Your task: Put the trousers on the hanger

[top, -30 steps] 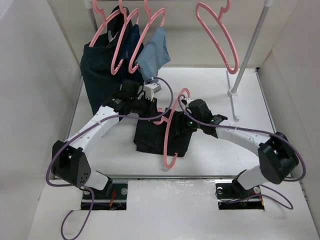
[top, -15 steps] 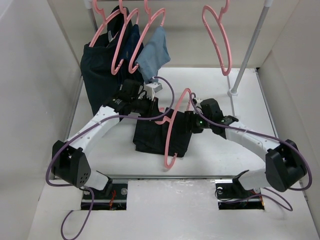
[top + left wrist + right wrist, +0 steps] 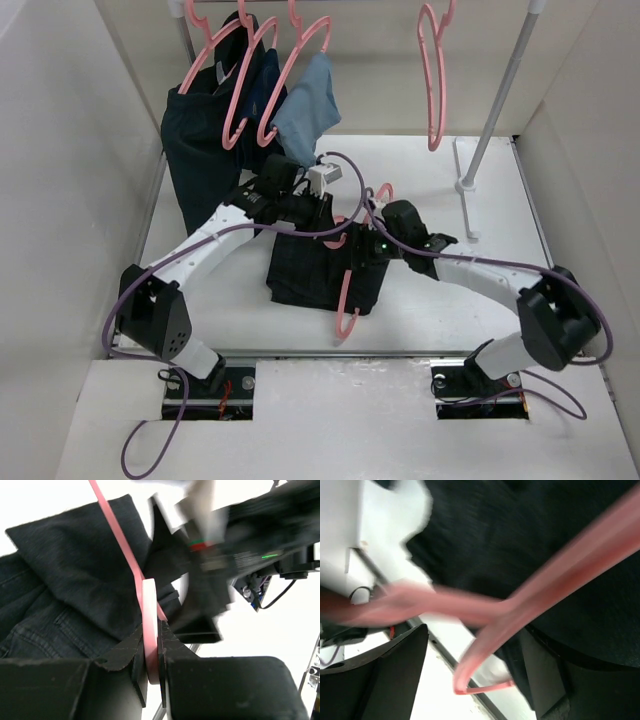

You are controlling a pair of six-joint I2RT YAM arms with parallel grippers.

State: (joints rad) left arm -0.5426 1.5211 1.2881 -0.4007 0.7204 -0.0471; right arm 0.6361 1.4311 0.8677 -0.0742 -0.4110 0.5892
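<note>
Between the left gripper's point(image 3: 151, 652) jaws: thin pink plastic hanger point(image 3: 149, 605), being pinched tight.
Under those jaws: soft black folded trousers point(image 3: 75, 575), lying on white table point(image 3: 450, 300).
Right gripper point(image 3: 470, 680): jaws standing wide, straddling the hanger's bar.
Beyond right jaws: mostly black trousers.

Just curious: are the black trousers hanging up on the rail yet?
No, the black trousers lie bunched on the table beneath the pink hanger.

Two white-linked arms point(image 3: 215, 240) with black joints; purple cables point(image 3: 118, 300); small green light point(image 3: 379, 243).
</note>
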